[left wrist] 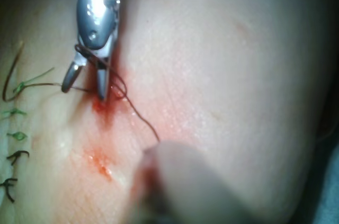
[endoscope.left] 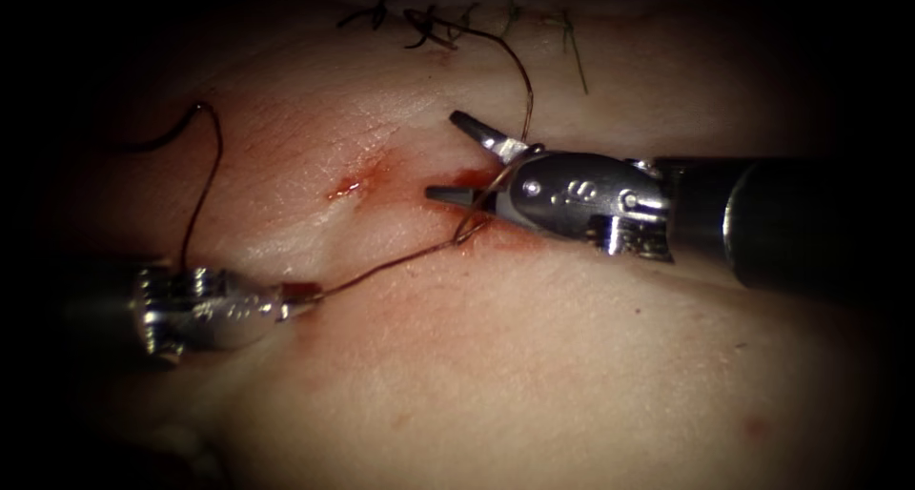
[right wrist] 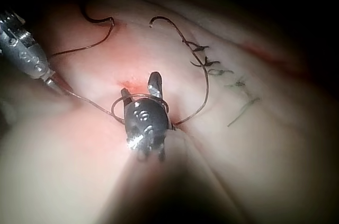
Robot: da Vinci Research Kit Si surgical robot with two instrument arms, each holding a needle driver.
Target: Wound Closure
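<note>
In the endoscope view my left tool [endoscope.left: 286,304] pinches the thread [endoscope.left: 381,271] left of the cut [endoscope.left: 357,185]. My right tool [endoscope.left: 448,156] is spread, thread looped round it. I judge a knot is under way. The right wrist view confirms the loop; I can't make out the needle.

— Thread [endoscope.left: 400,259]?
— Dark, thin; runs taut from the left tool [endoscope.left: 303,296], whose fingers are closed on it, to the right tool [endoscope.left: 448,156], looped round its spread-apart fingers.
— Tissue [endoscope.left: 534,357]?
— Pale, red fluid [endoscope.left: 357,183] at the cut [endoscope.left: 467,180]; knotted stitches [endoscope.left: 419,23] beyond. Needle not made out.
</note>
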